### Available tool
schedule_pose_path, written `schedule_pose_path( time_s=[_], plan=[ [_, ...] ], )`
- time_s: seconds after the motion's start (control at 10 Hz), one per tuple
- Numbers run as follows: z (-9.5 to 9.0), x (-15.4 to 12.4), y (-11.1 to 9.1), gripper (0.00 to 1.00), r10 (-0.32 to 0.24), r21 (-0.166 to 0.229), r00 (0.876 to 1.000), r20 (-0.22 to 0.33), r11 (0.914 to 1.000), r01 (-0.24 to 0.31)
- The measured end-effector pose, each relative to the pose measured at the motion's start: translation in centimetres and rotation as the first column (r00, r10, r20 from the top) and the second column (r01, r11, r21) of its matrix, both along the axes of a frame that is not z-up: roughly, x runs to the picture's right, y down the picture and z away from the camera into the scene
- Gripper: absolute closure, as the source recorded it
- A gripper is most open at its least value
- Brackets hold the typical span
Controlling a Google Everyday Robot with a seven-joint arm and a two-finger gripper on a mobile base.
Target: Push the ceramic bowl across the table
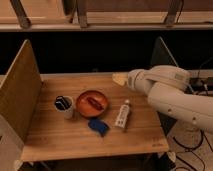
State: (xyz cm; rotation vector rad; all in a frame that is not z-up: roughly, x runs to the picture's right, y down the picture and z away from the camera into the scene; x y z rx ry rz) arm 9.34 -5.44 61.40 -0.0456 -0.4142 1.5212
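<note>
Near the centre of the table, a bit to the left, sits the bowl, orange-red w/ a darker patch inside. Just left of it stands a white mug. On the near side a flat blue piece lies just beside the bowl. To the right lies a white tube. The gripper hovers over the far right part, apart from the bowl; open or shut, I cannot tell.
</note>
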Motion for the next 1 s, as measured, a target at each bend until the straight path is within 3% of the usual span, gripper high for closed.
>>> schedule_pose_path(
  time_s=[0.7, 0.8, 1.0],
  plan=[
    [0.1, -0.1, 0.2, 0.37, -0.007, -0.002, 1.000, -0.001, 1.0000, 0.007],
    [0.7, -1.0, 1.4, 0.37, -0.060, -0.016, 0.998, -0.002, 0.9981, 0.060],
    [3.0, -3.5, 5.2, 0.37, -0.185, -0.076, 0.983, 0.001, 0.9799, 0.185]
  ],
)
